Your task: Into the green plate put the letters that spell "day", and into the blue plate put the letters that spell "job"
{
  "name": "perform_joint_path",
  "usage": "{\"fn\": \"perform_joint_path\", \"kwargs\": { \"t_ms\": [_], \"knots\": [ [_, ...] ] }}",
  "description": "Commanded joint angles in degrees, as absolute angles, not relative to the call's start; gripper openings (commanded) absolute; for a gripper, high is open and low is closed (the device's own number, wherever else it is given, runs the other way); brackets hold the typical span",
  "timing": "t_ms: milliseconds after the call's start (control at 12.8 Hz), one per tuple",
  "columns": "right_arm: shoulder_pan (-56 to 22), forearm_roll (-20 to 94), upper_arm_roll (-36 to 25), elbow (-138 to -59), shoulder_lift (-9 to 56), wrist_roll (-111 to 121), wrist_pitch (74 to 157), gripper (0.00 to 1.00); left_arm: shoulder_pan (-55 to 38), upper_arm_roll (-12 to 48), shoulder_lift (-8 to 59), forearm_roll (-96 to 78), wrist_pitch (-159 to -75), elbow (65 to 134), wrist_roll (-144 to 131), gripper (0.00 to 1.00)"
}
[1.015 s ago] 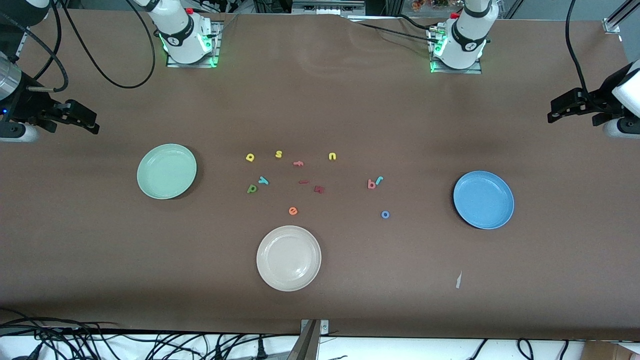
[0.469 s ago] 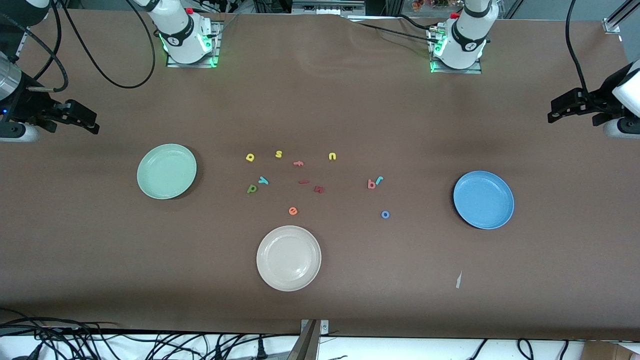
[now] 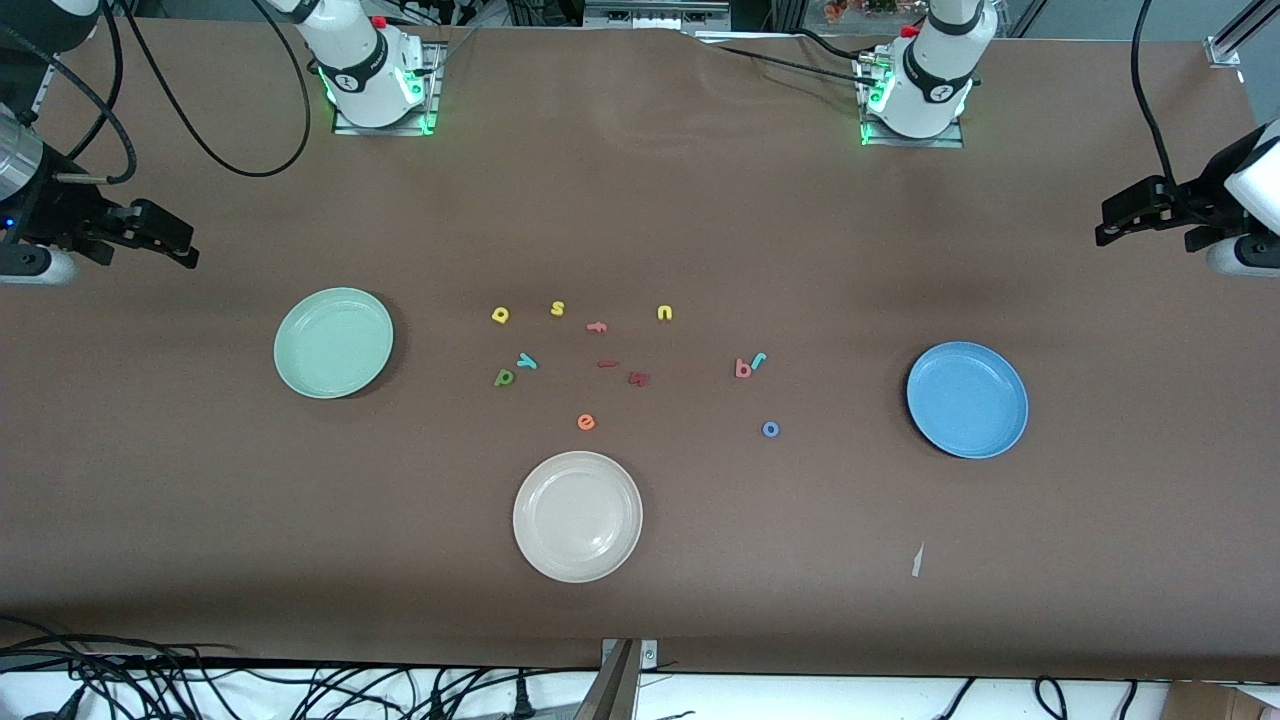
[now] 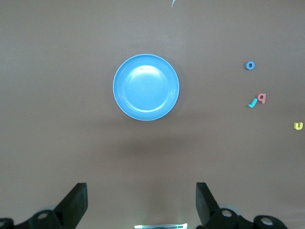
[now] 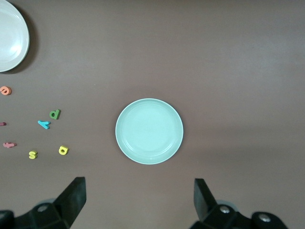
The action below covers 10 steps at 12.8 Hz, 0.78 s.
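Nothing has moved since the earlier frames; both arms wait. Left gripper hangs spread and empty above the table by the blue plate; right gripper likewise, above the green plate.

All plates empty. With the white plate at 6 o'clock: d, y, a lie around 9; b touching j, and o, around 3.

Judgement: start with lone letters. Straddle b from the side away from j, or j drags along.
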State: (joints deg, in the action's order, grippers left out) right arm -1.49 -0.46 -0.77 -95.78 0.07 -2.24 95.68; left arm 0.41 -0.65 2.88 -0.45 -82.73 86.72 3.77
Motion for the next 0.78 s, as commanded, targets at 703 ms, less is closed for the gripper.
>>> {"fn": "perform_joint_path", "kwargs": {
  "t_ms": [703],
  "knots": [
    [-3.51,-0.71,-0.26,-96.5,4.56,-2.64,85.44,1.0,0.62,-0.53,3.43,0.09,-81.65,85.34,4.04,1.0]
  ]
}}
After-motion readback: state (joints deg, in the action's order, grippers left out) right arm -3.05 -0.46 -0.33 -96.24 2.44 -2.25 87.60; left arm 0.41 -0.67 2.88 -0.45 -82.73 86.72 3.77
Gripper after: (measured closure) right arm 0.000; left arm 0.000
